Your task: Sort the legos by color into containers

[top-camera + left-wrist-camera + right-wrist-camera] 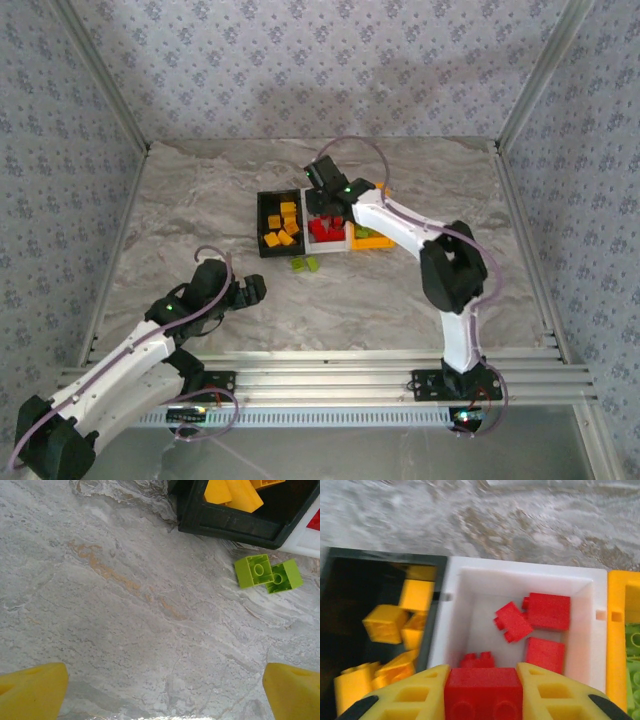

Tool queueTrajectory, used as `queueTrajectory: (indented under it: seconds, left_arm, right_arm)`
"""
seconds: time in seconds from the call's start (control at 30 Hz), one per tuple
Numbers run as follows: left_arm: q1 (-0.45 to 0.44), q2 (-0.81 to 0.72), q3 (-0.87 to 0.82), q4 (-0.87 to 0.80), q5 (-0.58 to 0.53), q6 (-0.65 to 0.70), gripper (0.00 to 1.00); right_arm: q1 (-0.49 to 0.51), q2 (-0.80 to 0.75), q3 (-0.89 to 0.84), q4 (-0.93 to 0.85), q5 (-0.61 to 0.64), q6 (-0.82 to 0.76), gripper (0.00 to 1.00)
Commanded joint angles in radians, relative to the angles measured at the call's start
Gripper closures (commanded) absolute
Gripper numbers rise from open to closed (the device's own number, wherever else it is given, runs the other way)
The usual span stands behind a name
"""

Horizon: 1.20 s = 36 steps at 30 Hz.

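Observation:
My right gripper (484,692) is shut on a red lego (483,689) and hangs over the white bin (520,570), which holds several red legos (547,611). The black bin (350,560) to its left holds several orange-yellow legos (384,624). The orange-yellow bin (619,630) to the right holds light green legos (635,655). Two loose light green legos (267,572) lie on the table just in front of the black bin (235,522). My left gripper (165,690) is open above bare table, near and to the left of them. From above, the right gripper (325,190) sits over the bins and the left gripper (250,290) stands left of the green legos (305,264).
The grey marbled table (200,200) is bounded by patterned walls and metal frame posts (100,80). The three bins stand side by side in the table's middle. A metal rail (330,380) runs along the near edge.

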Motion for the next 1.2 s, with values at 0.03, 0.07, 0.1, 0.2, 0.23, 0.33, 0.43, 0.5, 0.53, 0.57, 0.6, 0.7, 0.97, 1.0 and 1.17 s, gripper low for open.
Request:
queueTrajectory:
  seconds: [0.03, 0.07, 0.1, 0.2, 0.23, 0.33, 0.43, 0.5, 0.53, 0.57, 0.6, 0.7, 0.97, 1.0, 1.17]
  left_arm:
    - [0.007, 0.015, -0.008, 0.038, 0.003, 0.003, 0.01]
    - [0.008, 0.022, -0.008, 0.046, 0.006, 0.004, 0.00]
    - [0.007, 0.030, -0.008, 0.053, 0.007, 0.007, 0.00]
    - [0.008, 0.067, 0.000, 0.083, 0.008, 0.018, 0.00]
    - [0.008, 0.083, 0.006, 0.097, 0.011, 0.024, 0.01]
    - [0.008, 0.140, 0.033, 0.146, 0.014, 0.048, 0.02]
    - [0.007, 0.210, 0.059, 0.229, 0.040, 0.071, 0.12]
    - [0.000, 0.275, 0.073, 0.299, 0.053, 0.071, 0.17]
    - [-0.004, 0.305, 0.076, 0.332, 0.060, 0.073, 0.19]
    - [-0.013, 0.346, 0.084, 0.366, 0.060, 0.074, 0.21]
    - [-0.023, 0.390, 0.092, 0.403, 0.058, 0.078, 0.23]
    - [-0.059, 0.525, 0.134, 0.490, 0.053, 0.088, 0.30]
    - [-0.074, 0.789, 0.273, 0.557, 0.011, 0.114, 0.39]
    - [-0.073, 0.807, 0.290, 0.540, -0.005, 0.115, 0.42]
    - [-0.073, 0.869, 0.320, 0.469, -0.044, 0.096, 0.52]
  right_arm:
    - [-0.018, 0.075, 0.100, -0.087, 0.030, 0.026, 0.67]
    - [-0.022, 0.084, 0.111, -0.092, 0.030, 0.030, 0.66]
    - [-0.023, 0.088, 0.121, -0.098, 0.030, 0.031, 0.63]
    - [-0.024, 0.074, 0.128, -0.106, 0.030, 0.041, 0.37]
    - [-0.021, 0.057, 0.118, -0.101, 0.030, 0.041, 0.31]
    - [-0.010, -0.023, 0.062, -0.063, 0.039, 0.041, 0.27]
    - [0.014, -0.135, -0.054, -0.004, 0.032, 0.056, 0.26]
    - [0.035, -0.209, -0.145, 0.026, 0.037, 0.067, 0.26]
    - [0.044, -0.239, -0.186, 0.039, 0.041, 0.072, 0.26]
    - [0.053, -0.268, -0.230, 0.049, 0.040, 0.079, 0.27]
    - [0.058, -0.293, -0.265, 0.056, 0.037, 0.088, 0.27]
    - [0.069, -0.364, -0.376, 0.083, 0.017, 0.118, 0.27]
    - [0.085, -0.481, -0.529, 0.096, 0.031, 0.145, 0.28]
    - [0.088, -0.491, -0.539, 0.096, 0.036, 0.145, 0.28]
    - [0.092, -0.521, -0.570, 0.098, 0.043, 0.151, 0.28]
